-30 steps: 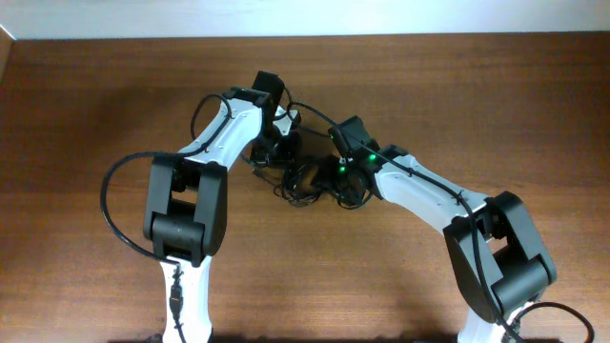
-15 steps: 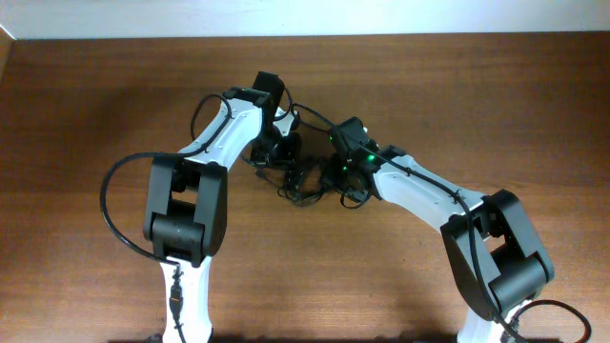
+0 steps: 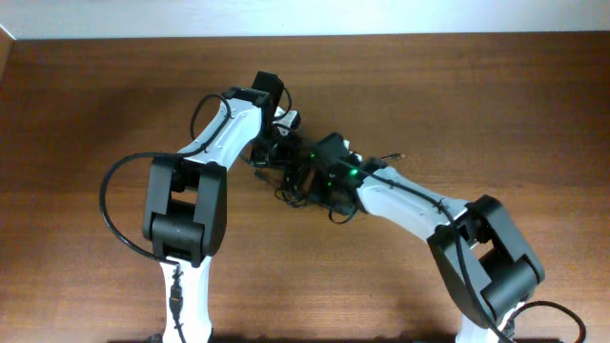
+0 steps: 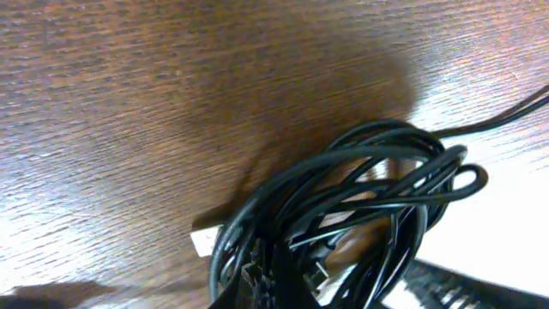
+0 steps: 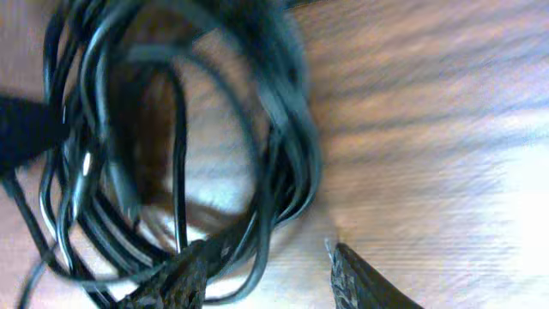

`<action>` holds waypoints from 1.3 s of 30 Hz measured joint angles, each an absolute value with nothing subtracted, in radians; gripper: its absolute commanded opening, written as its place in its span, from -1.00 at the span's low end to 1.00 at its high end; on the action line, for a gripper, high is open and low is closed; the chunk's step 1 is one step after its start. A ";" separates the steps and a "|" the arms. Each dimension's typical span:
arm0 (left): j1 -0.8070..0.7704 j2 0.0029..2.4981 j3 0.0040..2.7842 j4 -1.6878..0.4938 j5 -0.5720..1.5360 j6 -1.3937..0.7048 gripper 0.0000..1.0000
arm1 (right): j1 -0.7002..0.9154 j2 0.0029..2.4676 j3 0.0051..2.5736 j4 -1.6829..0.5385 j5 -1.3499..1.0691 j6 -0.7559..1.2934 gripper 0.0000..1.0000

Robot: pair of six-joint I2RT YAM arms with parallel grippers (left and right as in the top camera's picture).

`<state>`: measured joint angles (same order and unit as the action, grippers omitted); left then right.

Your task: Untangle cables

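Likely step: gripping the cables point(image 5: 296, 172) to pull them apart. Left hand point(image 3: 274, 145) closed, its hold hidden; right hand point(image 5: 268, 249) half-spread, straddling strands. Next: pinch one strand, draw outward.

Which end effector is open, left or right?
Right end effector: fingertips apart, cable strands between them, at the bundle's edge. Left end effector is clamped shut.

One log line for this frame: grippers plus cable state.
left gripper: shut on cables | right gripper: open, at bundle's edge | cables: tangled in one bundle
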<state>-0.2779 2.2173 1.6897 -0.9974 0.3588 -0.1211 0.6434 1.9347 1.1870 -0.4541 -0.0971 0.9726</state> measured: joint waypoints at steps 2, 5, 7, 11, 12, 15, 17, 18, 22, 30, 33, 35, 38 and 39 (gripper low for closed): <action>-0.272 2.217 1.690 -0.997 0.358 -0.121 -1.00 | 0.667 1.935 1.184 -0.434 -0.089 0.980 -0.21; -0.266 2.217 1.690 -0.997 0.358 -0.121 -1.00 | 0.698 1.935 1.181 -0.418 -0.090 0.991 -0.69; -0.267 2.217 1.690 -0.997 0.358 -0.120 -1.00 | 0.704 1.935 1.181 -0.419 -0.110 0.976 -0.68; -0.267 2.217 1.689 -0.996 0.358 -0.121 -1.00 | 0.707 1.898 1.182 -0.445 -0.142 0.892 -0.37; -0.269 2.217 1.689 -0.996 0.359 -0.121 -1.00 | 0.710 1.871 1.182 -0.445 -0.144 0.878 -0.38; -0.269 2.216 1.689 -0.996 0.359 -0.121 -1.00 | 0.712 1.831 1.186 -0.441 -0.122 0.854 -0.38; -0.269 2.216 1.689 -0.995 0.359 -0.121 -1.00 | 0.712 1.829 1.190 -0.438 -0.080 0.846 -0.28; -0.269 2.216 1.689 -0.995 0.358 -0.121 -1.00 | 0.712 1.829 1.190 -0.426 -0.049 0.842 -0.25; -0.269 2.216 1.689 -0.994 0.358 -0.121 -1.00 | 0.699 1.838 1.191 -0.377 0.003 0.862 -0.20; -0.269 2.216 1.689 -0.991 0.358 -0.121 -1.00 | 0.615 1.874 1.199 -0.222 -0.054 0.982 -0.22; -0.269 2.215 1.689 -0.990 0.357 -0.121 -1.00 | 0.612 1.938 1.202 -0.192 -0.119 1.063 -0.28; -0.269 2.216 1.689 -0.990 0.357 -0.122 -1.00 | 0.607 1.984 1.202 -0.162 -0.167 1.101 -0.30; -0.265 2.216 1.689 -0.990 0.357 -0.131 -1.00 | 0.592 2.024 1.203 -0.142 -0.226 1.137 -0.46; -0.263 2.216 1.689 -0.991 0.358 -0.137 -1.00 | 0.584 2.032 1.202 -0.137 -0.242 1.153 -0.52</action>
